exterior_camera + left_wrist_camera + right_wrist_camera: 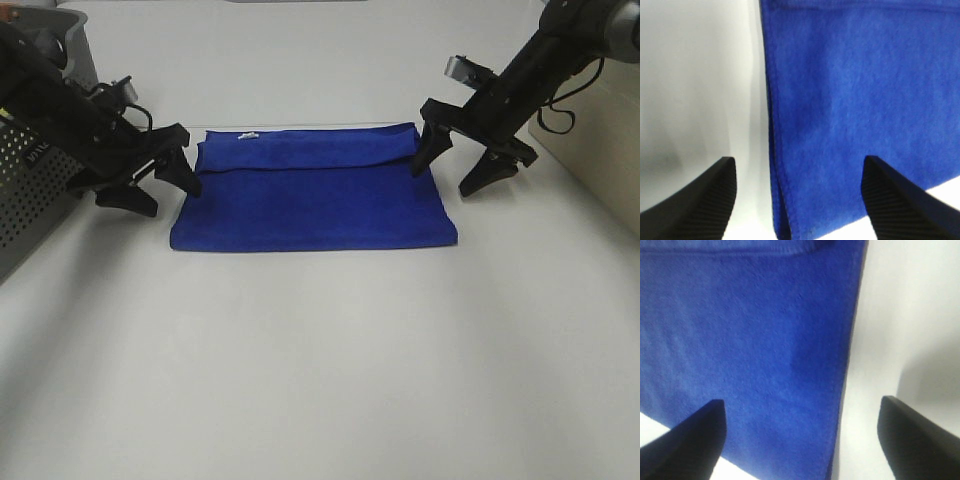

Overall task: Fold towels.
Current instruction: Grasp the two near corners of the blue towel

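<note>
The royal blue towel (312,195) lay folded on the white bench (320,350), its small white tag (248,136) at the far edge. The left fingers (185,178) and right fingers (430,150) stood spread wide — each pair straddling a side edge, gripping nothing.

The towel (315,200) is plain royal blue with a white tag (247,136), the table (320,360) is plain white, the left gripper (172,198) and right gripper (443,182) are black with fine ribs, and the basket (25,190) is grey with dots.
</note>
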Robot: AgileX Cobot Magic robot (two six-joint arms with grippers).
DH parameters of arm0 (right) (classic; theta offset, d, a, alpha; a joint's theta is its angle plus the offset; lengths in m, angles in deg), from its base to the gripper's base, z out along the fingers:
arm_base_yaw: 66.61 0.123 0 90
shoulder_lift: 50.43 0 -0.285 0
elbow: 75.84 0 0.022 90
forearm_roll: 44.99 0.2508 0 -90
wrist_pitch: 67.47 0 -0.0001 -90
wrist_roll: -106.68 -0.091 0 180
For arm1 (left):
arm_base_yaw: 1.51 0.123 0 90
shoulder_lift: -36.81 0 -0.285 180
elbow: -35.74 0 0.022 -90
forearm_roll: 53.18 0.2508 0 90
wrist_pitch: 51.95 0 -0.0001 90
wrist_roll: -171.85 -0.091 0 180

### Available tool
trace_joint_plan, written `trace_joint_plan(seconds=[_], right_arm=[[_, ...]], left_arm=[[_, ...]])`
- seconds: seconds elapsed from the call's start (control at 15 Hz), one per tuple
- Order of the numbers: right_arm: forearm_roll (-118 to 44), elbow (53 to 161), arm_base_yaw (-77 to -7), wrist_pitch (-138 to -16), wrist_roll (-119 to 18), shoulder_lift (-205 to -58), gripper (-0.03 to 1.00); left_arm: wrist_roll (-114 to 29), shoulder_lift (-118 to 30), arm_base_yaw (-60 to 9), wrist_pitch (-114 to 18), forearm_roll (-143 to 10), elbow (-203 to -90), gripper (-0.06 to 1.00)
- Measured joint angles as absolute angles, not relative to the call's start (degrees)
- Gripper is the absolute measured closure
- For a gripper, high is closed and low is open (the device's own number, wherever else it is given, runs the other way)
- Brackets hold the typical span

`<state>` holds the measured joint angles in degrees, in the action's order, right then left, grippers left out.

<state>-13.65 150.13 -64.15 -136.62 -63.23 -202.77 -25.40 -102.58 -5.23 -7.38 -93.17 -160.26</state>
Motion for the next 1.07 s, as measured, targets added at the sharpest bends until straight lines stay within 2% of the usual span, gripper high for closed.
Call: trace_joint_plan(seconds=[0.13, 0.2, 0.33, 0.73, 0.93, 1.07], right_arm=[[-13.8, 143.0, -64.2, -136.4, -63.0, -199.3, 0.19], [-13.8, 136.1, -64.2, -133.4, -61.8, -195.7, 0.19], [-13.0, 129.1, -64.2, -127.5, -59.6, -192.8, 0.2], [-11.0, 125.3, -64.2, -123.4, -56.9, -192.5, 0.2], [-6.5, 125.2, -64.2, -123.2, -54.6, -193.0, 0.22], [-5.8, 125.1, -64.1, -123.5, -54.5, -193.5, 0.27]], left_arm=[[-25.2, -101.0, -6.0, -9.5, -93.1, -154.4, 0.27], [-25.6, -99.7, -6.9, -11.8, -93.2, -151.3, 0.28], [-25.9, -99.2, -7.6, -13.4, -93.2, -150.3, 0.28], [-25.8, -99.1, -10.7, -17.3, -93.2, -150.3, 0.28], [-24.4, -99.3, -11.7, -17.7, -93.2, -150.3, 0.39], [-24.2, -99.8, -11.7, -17.9, -93.5, -150.3, 0.43]])
